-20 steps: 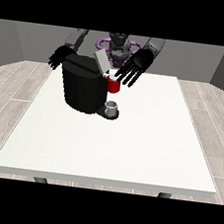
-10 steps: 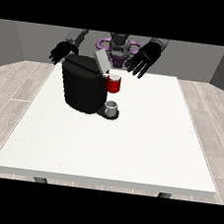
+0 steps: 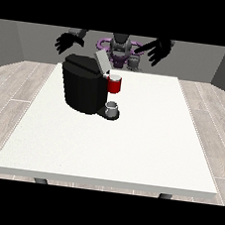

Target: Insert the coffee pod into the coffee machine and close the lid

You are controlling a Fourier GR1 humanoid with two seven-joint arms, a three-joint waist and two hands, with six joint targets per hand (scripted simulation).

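- You have a large white rectangular surface (image 3: pixel 129 151) with a black, boxy coffee machine (image 3: pixel 84 88) standing toward its far left part.
- The machine's pale grey lid flap (image 3: pixel 101 62) stands tilted up, so by my reading the closing step is not yet done.
- A red thing at the machine (image 3: pixel 115 85) sits at the brew head, and below it a small grey cup-like thing (image 3: pixel 112 108) rests on the machine's base; that is not the coffee pod, which already sits in the red holder.
- The hand at the view's left (image 3: pixel 68 41) is raised above and behind the machine with its black fingers spread wide, holding nothing.
- The hand at the view's right (image 3: pixel 155 50) is likewise raised, fingers spread wide and empty, well apart from the lid.
- Risk: with both hands high and empty, you could stop with the pod seated; stopping now would leave the closing undone.
- Risk: a reach from the view's right passes near the upright flap; a brush could knock it shut or shove the machine across the surface.
- Risk: mistaking the grey thing for the pod could send a grasp to the wrong target.
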